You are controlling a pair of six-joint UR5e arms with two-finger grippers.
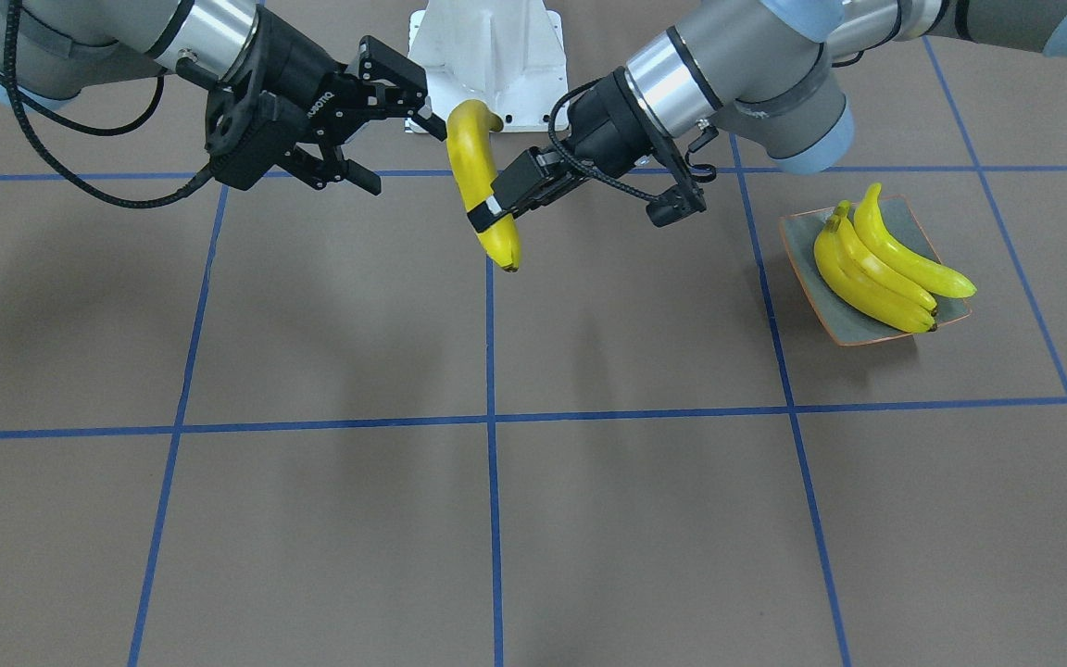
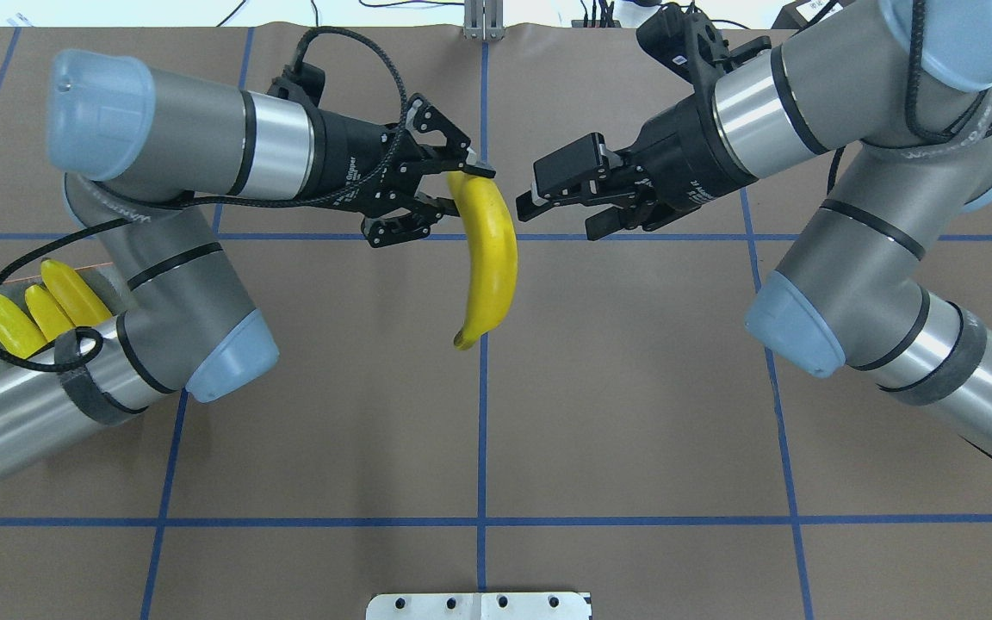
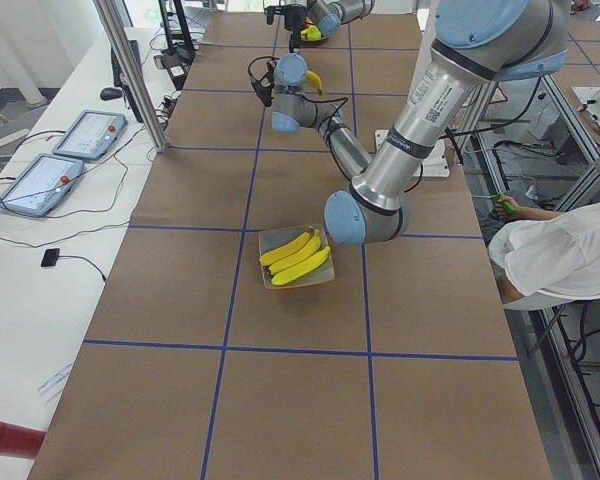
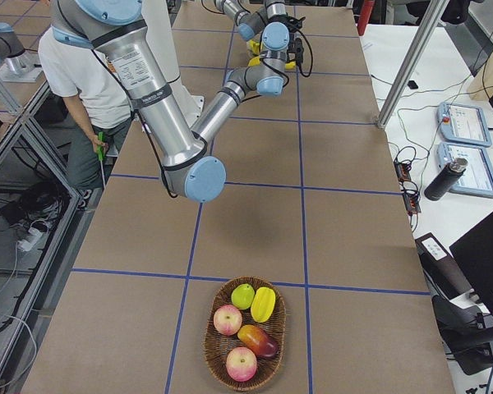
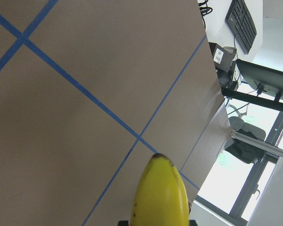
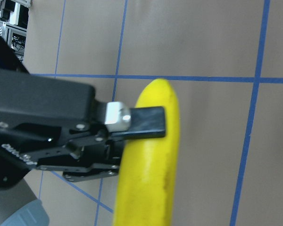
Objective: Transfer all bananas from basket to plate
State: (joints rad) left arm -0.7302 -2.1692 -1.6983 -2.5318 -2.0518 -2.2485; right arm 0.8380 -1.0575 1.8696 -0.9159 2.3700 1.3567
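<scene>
My left gripper (image 1: 495, 206) (image 2: 461, 188) is shut on one yellow banana (image 1: 478, 176) (image 2: 489, 258) and holds it in the air over the table's middle, hanging lengthwise. Its tip fills the bottom of the left wrist view (image 5: 160, 193). My right gripper (image 1: 408, 157) (image 2: 561, 211) is open and empty, just beside the banana's upper end and apart from it. The right wrist view shows the banana (image 6: 148, 179) with a left finger (image 6: 146, 122) pressed on it. Three bananas (image 1: 876, 269) (image 3: 298, 258) lie on the grey-green plate (image 1: 802, 264) on my left side.
A wicker basket (image 4: 222, 361) with apples and other fruit, no banana showing, stands at the table's end on my right. The white robot base (image 1: 487, 56) is behind the grippers. An operator (image 3: 560, 260) stands beside the table.
</scene>
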